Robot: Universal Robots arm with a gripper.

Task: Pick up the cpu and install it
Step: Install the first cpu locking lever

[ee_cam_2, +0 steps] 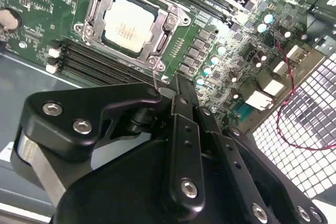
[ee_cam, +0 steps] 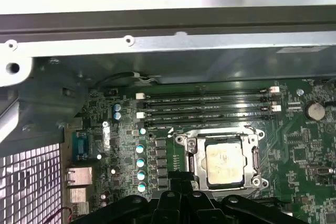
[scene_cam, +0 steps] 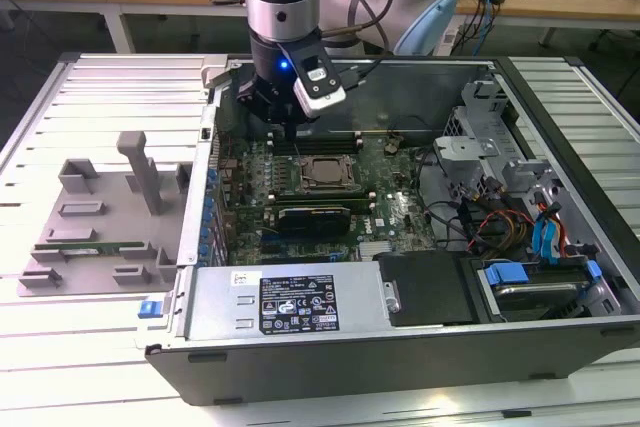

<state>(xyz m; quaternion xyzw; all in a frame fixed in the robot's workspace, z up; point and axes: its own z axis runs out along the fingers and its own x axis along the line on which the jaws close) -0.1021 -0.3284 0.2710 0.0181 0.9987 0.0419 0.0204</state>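
- the cpu [scene_cam: 322, 174] [ee_cam_2: 128, 24] [ee_cam: 224, 163] lies flat in its socket on the green board [scene_cam: 400, 212], silvery top up, inside the open computer case [scene_cam: 420, 347].
- a metal frame [ee_cam_2: 170, 24] [ee_cam: 189, 145] rings the cpu on all sides, with screws at its corners.
- the gripper [scene_cam: 290, 132] [ee_cam_2: 177, 85] [ee_cam: 181, 182] hangs over the board just beside the socket, on its far side in the exterior view. its jaws are together and hold nothing.
- in the second wrist view, the tip of a thin wire lever [ee_cam_2: 154, 78] stands up at the frame's corner, right next to the fingertips.
- black memory slots [ee_cam: 210, 106] [ee_cam_2: 89, 59] run in rows between the socket and the case's bare metal wall [ee_cam: 210, 61].
- a row of small round capacitors [ee_cam: 140, 167] [ee_cam_2: 210, 69] lines one side of the socket. a coin battery [ee_cam: 315, 110] [ee_cam_2: 9, 19] sits on the other side, well apart.
- in the exterior view, a black finned block [scene_cam: 315, 217] sits just on the near side of the socket, and a labelled metal box [scene_cam: 290, 302] lies nearer the case's front wall.
- a grey drive cage [scene_cam: 480, 137] and blue cables [scene_cam: 545, 232] crowd the case towards the exterior view's right.
- a perforated grille [ee_cam_2: 299, 129] [ee_cam: 26, 182] closes the case at the board's edge.
- outside the case, at the exterior view's left, a grey tray [scene_cam: 100, 217] with upright posts rests on the slatted table [scene_cam: 60, 97].
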